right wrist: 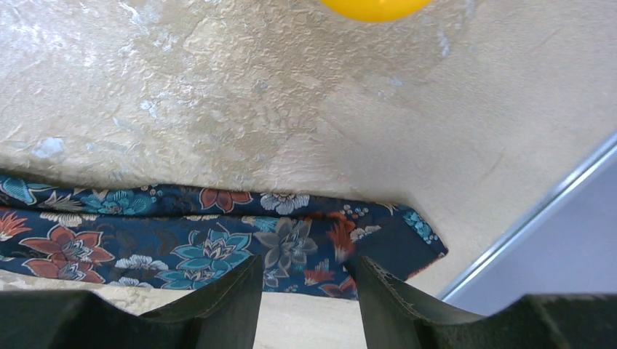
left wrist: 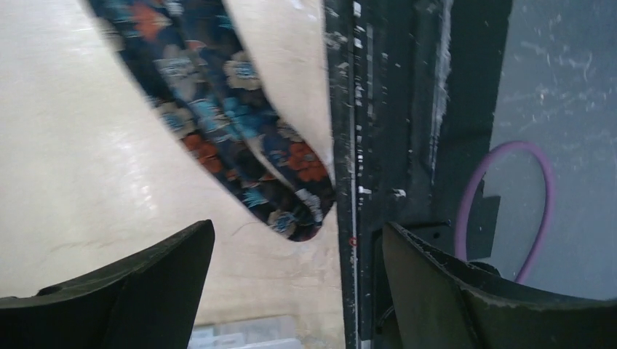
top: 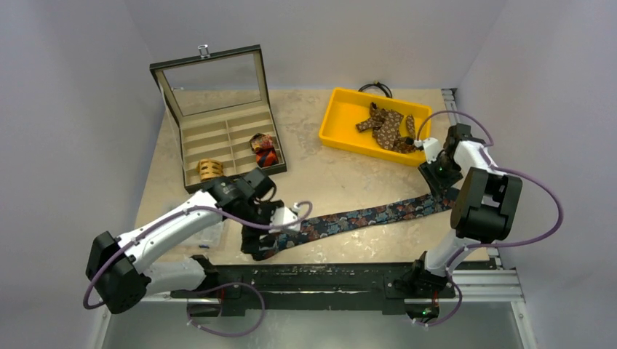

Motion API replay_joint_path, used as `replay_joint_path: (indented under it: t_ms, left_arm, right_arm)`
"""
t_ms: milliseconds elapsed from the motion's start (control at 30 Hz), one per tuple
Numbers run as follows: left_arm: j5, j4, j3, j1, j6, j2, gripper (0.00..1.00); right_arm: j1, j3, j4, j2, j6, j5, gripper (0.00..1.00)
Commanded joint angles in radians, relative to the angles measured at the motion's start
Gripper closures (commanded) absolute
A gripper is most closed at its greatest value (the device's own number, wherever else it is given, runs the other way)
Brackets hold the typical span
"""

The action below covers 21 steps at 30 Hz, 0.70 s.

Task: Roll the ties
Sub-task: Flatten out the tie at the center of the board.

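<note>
- Top external view: a long navy floral fabric necktie (top: 371, 216) lies stretched flat across the table. Its narrow end is under the left gripper (top: 263, 243) and its wide end under the right gripper (top: 439, 190).
- Left wrist view: the left gripper (left wrist: 298, 229) has its jaws wide apart and holds nothing. The doubled-over narrow tip of the necktie (left wrist: 240, 138) lies just ahead of the fingertips, beside the black metal rail (left wrist: 378, 109) on the gripper's right-hand side.
- Right wrist view: the right gripper (right wrist: 307, 265) has its jaws partly apart with nothing pinched. The pointed wide end of the necktie (right wrist: 182, 240) lies just ahead of the fingertips, its near edge reaching the gap between them.
- The step in hand looks like starting the roll at the narrow tip. The left gripper should come down square over the fold, take both layers and turn them over tightly. The right gripper should pin the wide end so the strip stays taut and straight.
- Risks: the tip sits close to the rail, so a finger could strike metal. The strip also kinks slightly near the left gripper, which could skew the coil.
- Beyond the left gripper, an open dark box with beige compartments (top: 190, 142) holds a tan rolled tie (top: 211, 169) and a red-orange rolled tie (top: 264, 150).
- Beyond the right gripper, a yellow plastic tray (top: 336, 120) holds a crumpled brown dotted tie (top: 389, 129), not yet rolled.
</note>
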Motion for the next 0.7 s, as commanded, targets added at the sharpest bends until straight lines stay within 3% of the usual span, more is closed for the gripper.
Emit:
replay_joint_path:
  t_ms: [0,67,133,267,367,433,533,667]
  left_arm:
    - [-0.147,0.073,-0.076,-0.181,-0.059,0.038,0.17]
    - [-0.253,0.139,-0.102,-0.240,-0.129,0.081,0.14]
    - [-0.329,0.207,-0.126,-0.278,-0.177,0.120,0.01]
    - [-0.516,0.307,-0.128,-0.296,-0.266,0.228,0.00]
    - [-0.581,0.351,-0.121,-0.290,-0.278,0.269,0.01]
    - [-0.541,0.339,-0.099,-0.246,-0.272,0.293,0.09]
    - [-0.433,0.296,-0.046,-0.113,-0.231,0.339,0.33]
    - [-0.324,0.235,0.014,0.001,-0.112,0.393,0.47]
  right_arm:
    - [-0.003,-0.002,-0.025,-0.054,0.014,-0.020,0.51]
    - [-0.003,-0.013,-0.019,-0.052,0.017,-0.010,0.51]
    - [-0.005,-0.018,-0.014,-0.048,0.018,-0.002,0.50]
    - [-0.008,-0.009,-0.015,-0.036,0.008,0.013,0.50]
    - [-0.019,-0.001,-0.018,-0.035,-0.001,0.020,0.50]
    - [-0.029,-0.001,-0.020,-0.039,-0.009,0.020,0.50]
    - [-0.047,-0.001,-0.021,-0.047,-0.023,0.020,0.50]
    - [-0.064,-0.004,-0.023,-0.048,-0.033,0.019,0.50]
